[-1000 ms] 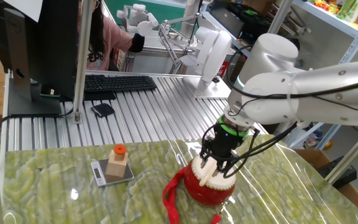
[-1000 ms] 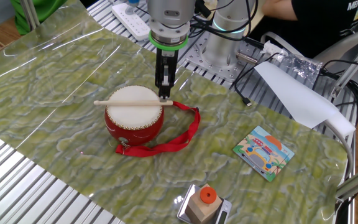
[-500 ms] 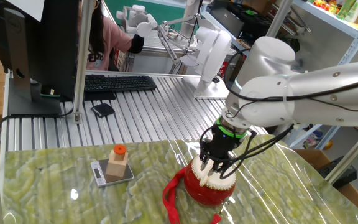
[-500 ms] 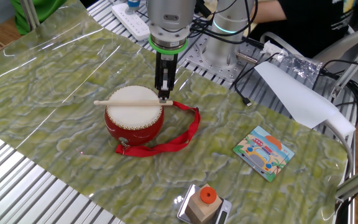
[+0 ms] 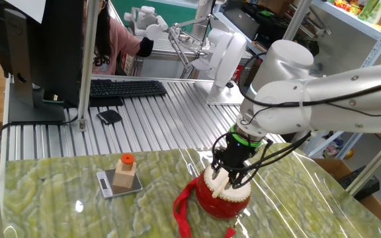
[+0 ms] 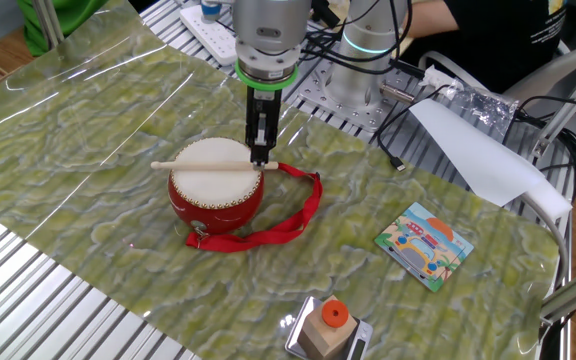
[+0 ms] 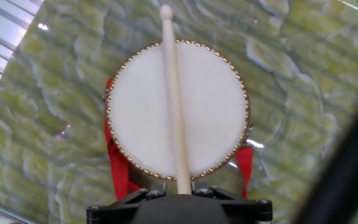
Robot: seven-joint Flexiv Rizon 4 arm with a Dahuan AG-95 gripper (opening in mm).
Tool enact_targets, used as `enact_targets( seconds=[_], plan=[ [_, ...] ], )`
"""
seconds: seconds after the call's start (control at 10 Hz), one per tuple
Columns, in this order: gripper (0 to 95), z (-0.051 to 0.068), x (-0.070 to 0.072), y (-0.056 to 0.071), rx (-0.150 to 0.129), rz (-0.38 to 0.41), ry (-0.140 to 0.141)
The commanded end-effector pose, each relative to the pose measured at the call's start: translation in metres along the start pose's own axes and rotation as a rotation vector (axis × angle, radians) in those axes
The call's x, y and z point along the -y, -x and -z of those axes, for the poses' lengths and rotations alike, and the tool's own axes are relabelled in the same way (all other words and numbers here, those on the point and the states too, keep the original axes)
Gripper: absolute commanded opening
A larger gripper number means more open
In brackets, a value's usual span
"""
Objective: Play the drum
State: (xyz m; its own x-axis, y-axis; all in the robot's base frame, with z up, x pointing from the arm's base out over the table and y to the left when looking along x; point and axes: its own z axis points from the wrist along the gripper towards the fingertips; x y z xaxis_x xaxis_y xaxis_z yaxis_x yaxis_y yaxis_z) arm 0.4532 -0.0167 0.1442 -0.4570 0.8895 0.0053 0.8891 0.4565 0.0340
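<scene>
where skin faces up, drum (image 6: pixel 215 185) upright under stick (image 6: pixel 208 165)

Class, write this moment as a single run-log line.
phase: grasping drumstick | gripper: partly open around drumstick | drumstick: lying across drum skin | drum: upright on green mat

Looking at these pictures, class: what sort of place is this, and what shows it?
Probably a robotics lab: a robot arm mounted at an aluminium-slat bench, a keyboard and monitor behind, and metal storage shelving.
</scene>
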Motion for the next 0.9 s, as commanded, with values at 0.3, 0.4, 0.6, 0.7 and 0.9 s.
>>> enact_targets(
  seconds=[0.3, 0.4, 0.6, 0.7, 0.9],
  plan=[
    [38.0, -0.0077, 0.0128, -0.006, 0.007, -0.001, 0.011],
    [38.0, -0.0082, 0.0133, -0.0061, 0.007, 0.001, 0.011],
    [38.0, -0.0088, 0.0131, -0.0058, 0.005, 0.002, 0.012],
    [38.0, -0.0092, 0.013, -0.0058, 0.005, 0.004, 0.013],
    [38.0, -0.011, 0.0123, -0.0059, 0.005, 0.004, 0.015]
  ],
)
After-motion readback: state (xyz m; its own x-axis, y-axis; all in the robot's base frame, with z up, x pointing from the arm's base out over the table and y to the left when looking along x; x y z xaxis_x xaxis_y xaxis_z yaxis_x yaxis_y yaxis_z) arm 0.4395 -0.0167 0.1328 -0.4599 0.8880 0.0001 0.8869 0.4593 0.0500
